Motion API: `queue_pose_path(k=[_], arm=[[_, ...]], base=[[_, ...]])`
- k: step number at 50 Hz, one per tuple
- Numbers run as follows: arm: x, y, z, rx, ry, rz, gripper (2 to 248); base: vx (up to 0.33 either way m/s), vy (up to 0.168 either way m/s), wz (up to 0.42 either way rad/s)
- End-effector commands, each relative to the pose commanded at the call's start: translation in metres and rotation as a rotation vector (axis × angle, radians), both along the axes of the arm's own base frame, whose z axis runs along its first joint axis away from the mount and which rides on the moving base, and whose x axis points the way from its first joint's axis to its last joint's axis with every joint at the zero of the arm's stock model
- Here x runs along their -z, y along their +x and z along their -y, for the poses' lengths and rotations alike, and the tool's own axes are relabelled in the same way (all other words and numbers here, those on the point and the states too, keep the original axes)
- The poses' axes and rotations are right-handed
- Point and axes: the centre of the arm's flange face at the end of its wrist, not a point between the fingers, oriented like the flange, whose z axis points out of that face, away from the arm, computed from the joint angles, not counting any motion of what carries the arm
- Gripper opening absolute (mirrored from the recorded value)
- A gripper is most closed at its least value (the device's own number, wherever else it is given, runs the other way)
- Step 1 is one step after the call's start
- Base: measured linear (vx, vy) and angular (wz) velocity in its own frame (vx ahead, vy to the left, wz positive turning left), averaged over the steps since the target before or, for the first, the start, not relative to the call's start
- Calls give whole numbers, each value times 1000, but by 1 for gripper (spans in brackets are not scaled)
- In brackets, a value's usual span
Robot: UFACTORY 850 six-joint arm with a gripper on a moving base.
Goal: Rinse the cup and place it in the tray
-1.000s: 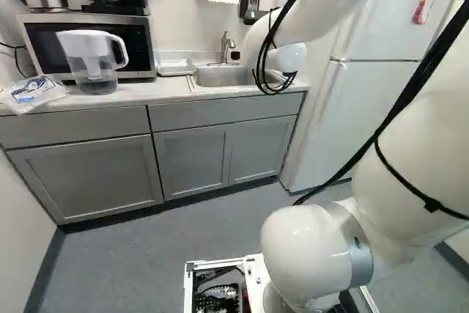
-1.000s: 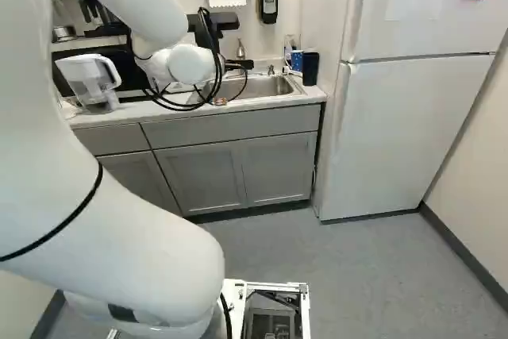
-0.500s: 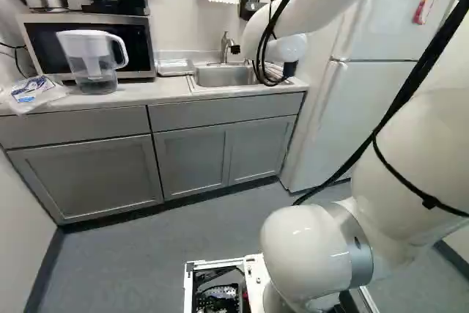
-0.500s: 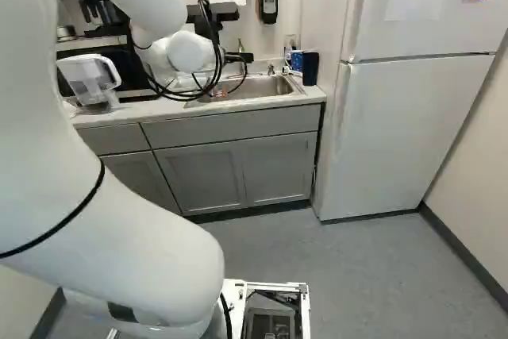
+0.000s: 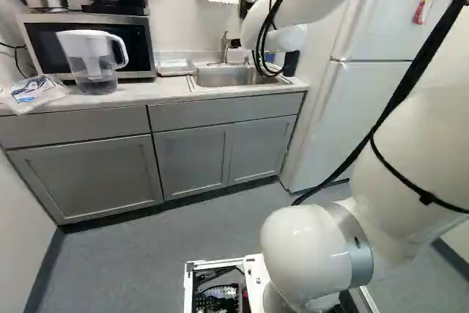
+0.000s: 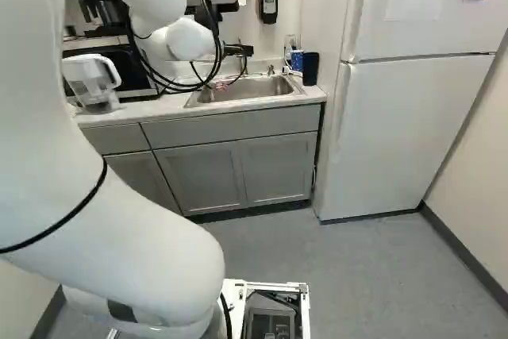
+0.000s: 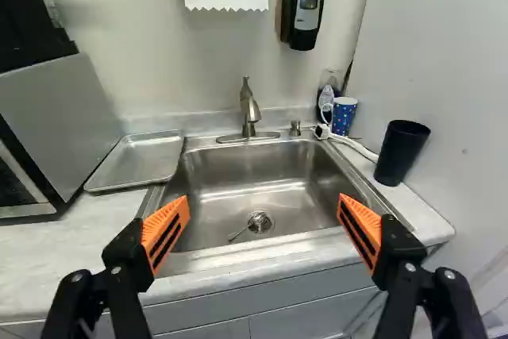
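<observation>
The black two-finger gripper [image 6: 237,51] is released, its orange pads [image 7: 166,228] spread wide apart with only air between them. It hangs over the near edge of the rectangular stainless-steel sink [image 7: 262,176], its fingers reaching toward the basin. Two cups stand on the countertop at the sink's refrigerator side, and I cannot tell which one is meant: a blue patterned cup with a white rim [image 7: 344,117] near the sink's back corner, and a tall black tumbler [image 7: 401,152] just beside the sink, nearer the front. Both lie ahead of the gripper and outside its refrigerator-side finger, well apart from the pads. A shallow silver metal tray [image 7: 139,162] rests on the countertop at the sink's opposite side, between it and the silver-and-black microwave [image 5: 91,43]. Behind the basin rises a brushed-metal faucet [image 7: 249,109], and a round metal drain strainer [image 7: 259,222] sits in its bottom. A white cord [image 7: 353,145] lies at the sink's back corner by the blue cup. The tall white refrigerator [image 6: 405,129] stands beyond the tumbler, on that same side of the sink.
</observation>
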Motion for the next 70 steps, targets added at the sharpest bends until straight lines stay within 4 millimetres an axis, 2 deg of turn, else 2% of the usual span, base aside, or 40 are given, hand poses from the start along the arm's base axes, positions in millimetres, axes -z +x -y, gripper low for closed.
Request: queue_pose_path(k=[70], arm=[[-73,18,0,1,1,90,247]], base=[[0,0,0]])
